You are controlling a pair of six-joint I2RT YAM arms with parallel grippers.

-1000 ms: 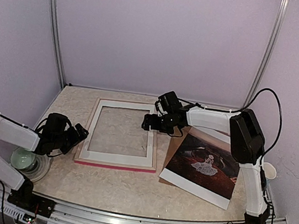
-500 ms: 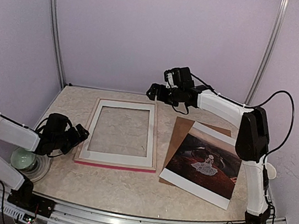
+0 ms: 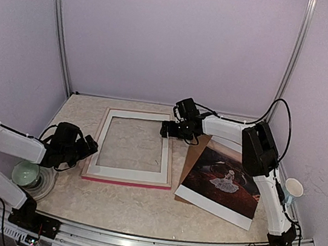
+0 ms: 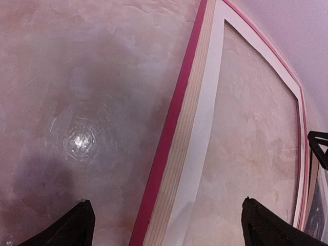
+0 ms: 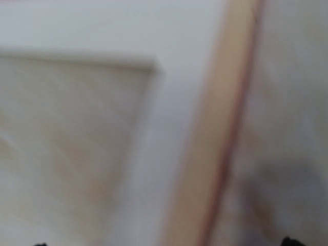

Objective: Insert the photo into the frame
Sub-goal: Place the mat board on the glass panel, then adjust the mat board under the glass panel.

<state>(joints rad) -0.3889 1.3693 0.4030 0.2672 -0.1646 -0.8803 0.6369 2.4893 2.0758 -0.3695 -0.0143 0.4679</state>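
Note:
The frame (image 3: 125, 181) lies face down left of centre, white back rim up, pink-red moulding along its near edge. My left gripper (image 3: 89, 147) is open at its left rail; the left wrist view shows that pink edge (image 4: 169, 133) running between the two dark fingertips (image 4: 77, 228), untouched. My right gripper (image 3: 167, 128) hovers open over the frame's far right corner. The right wrist view is blurred and shows only white rim (image 5: 169, 102) and pale wood edge (image 5: 215, 154). The photo (image 3: 224, 179), dark with a small white figure, lies to the right, apart from both grippers.
A brown backing board (image 3: 199, 146) lies under the photo's far left part. A paper cup (image 3: 293, 189) stands at the right wall. A pale green round object (image 3: 27, 175) sits under the left arm. Walls close the back and both sides.
The right arm rose toward the back wall, then came down again over the frame's far right corner. The left gripper stayed at the frame's left rail.

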